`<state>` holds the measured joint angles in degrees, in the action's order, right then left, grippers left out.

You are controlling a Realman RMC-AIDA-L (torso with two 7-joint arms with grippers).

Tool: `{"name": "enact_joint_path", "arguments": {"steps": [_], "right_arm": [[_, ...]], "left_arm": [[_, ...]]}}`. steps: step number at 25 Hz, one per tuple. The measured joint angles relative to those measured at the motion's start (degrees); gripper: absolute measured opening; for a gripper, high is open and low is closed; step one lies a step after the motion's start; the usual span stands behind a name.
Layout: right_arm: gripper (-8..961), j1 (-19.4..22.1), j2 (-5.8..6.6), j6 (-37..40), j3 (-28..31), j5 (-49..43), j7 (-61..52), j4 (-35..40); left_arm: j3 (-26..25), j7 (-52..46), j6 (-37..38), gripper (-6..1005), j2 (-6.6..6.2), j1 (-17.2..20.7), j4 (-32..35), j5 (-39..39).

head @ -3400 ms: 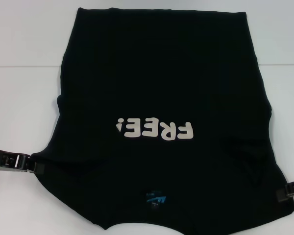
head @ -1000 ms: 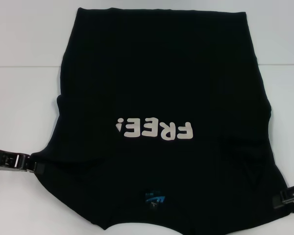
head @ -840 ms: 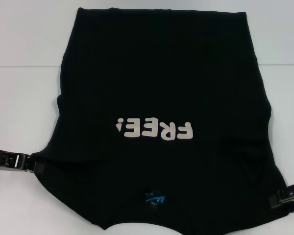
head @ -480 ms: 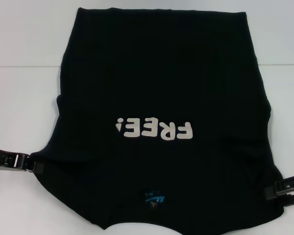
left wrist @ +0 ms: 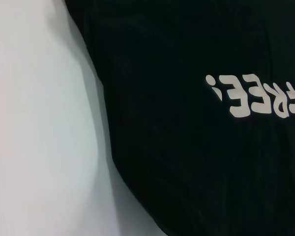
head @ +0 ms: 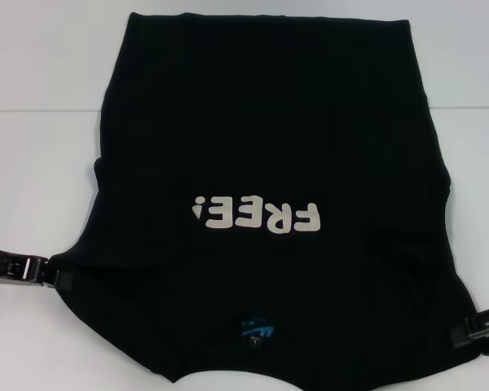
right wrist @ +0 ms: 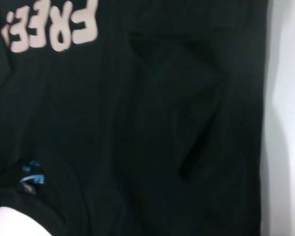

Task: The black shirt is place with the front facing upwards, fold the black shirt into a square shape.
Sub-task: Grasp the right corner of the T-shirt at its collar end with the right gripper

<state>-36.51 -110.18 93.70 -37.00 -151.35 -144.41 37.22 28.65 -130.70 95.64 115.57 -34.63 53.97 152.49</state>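
Black shirt (head: 269, 163) lies spread flat on the white counter (head: 41, 179), front up, filling most of the middle of the head view. White "FREE!" lettering (head: 257, 216) reads upside down from the robot's side, so the neck faces the robot; blue neck label (head: 258, 329) sits at the near edge, hem at the far edge. Sleeves are turned in, leaving a roughly trapezoid outline that is wider near the robot. A raised crease (head: 411, 265) shows on the cloth toward the robot's right shoulder area; the right wrist view shows the same fold (right wrist: 187, 113) below the lettering.

Left gripper (head: 55, 277) low at the shirt's near-left corner, tips touching the cloth edge. Fingers look narrow, with cloth held between them.

Right gripper (head: 464, 332) low at the near-right corner, tips against the cloth edge. Finger gap: cannot tell.

Left wrist view: shirt edge (left wrist: 108, 147) against bare counter, lettering off to one side.
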Motion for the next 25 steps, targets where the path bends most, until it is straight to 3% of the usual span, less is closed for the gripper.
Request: {"name": "enact_joint_path", "arguments": {"steps": [25], "right_arm": [[780,-1.23,-1.19,-0.12,0.35,-0.09,0.29,-0.17]], "left_arm": [[0.01,-0.02,-0.22,18,-0.17,-0.18,-0.01,0.00]]}}
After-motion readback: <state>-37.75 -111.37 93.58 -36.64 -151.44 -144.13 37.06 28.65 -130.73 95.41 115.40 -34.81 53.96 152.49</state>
